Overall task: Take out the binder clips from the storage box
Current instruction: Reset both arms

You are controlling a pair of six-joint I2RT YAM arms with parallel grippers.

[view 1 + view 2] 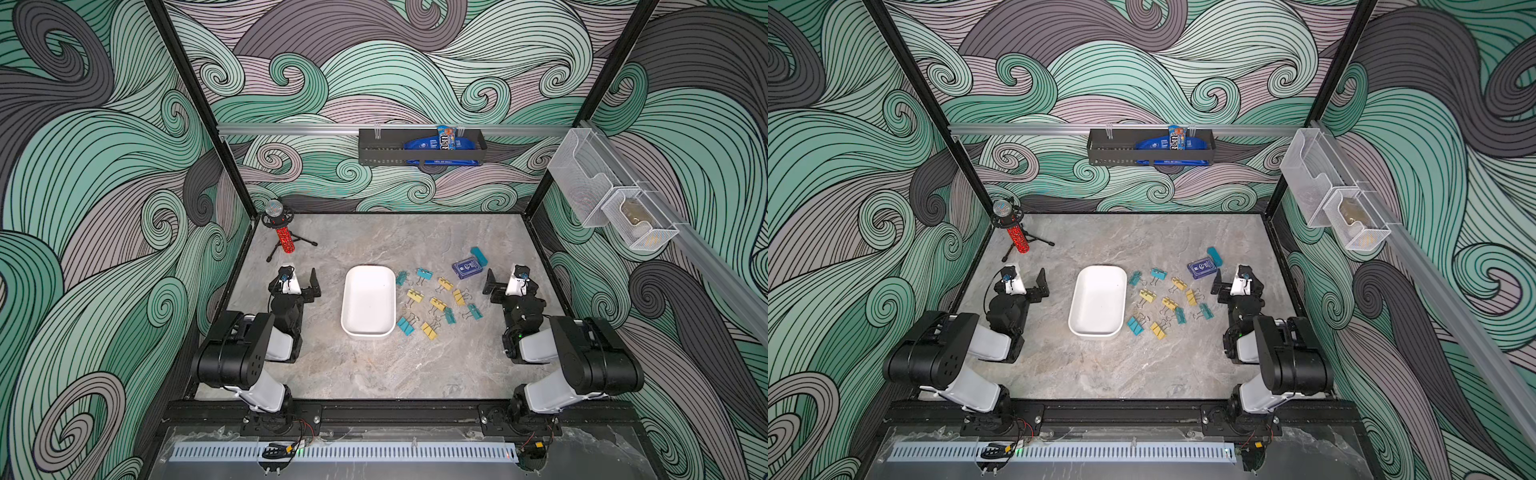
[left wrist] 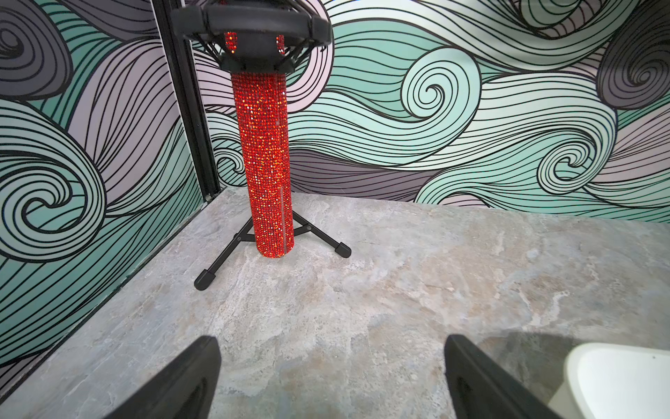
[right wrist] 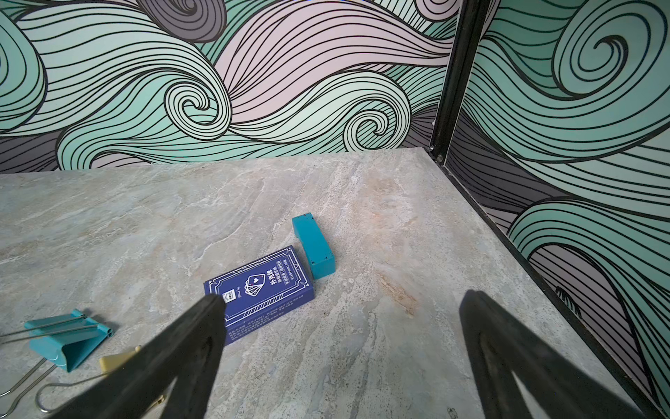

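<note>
in both top views the binder clips (image 1: 437, 303) lie scattered just right of the storage box (image 1: 368, 303); the left wrist view catches only its corner, seemingly bare. left gripper (image 2: 330, 341) and right gripper (image 3: 342, 296) stand spread, empty.

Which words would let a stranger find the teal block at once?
Start at the white storage box mid-table; beyond the binder clips on its right lies a dark blue card box. The teal block sits by that box's far corner: solid, without wire handles.
</note>
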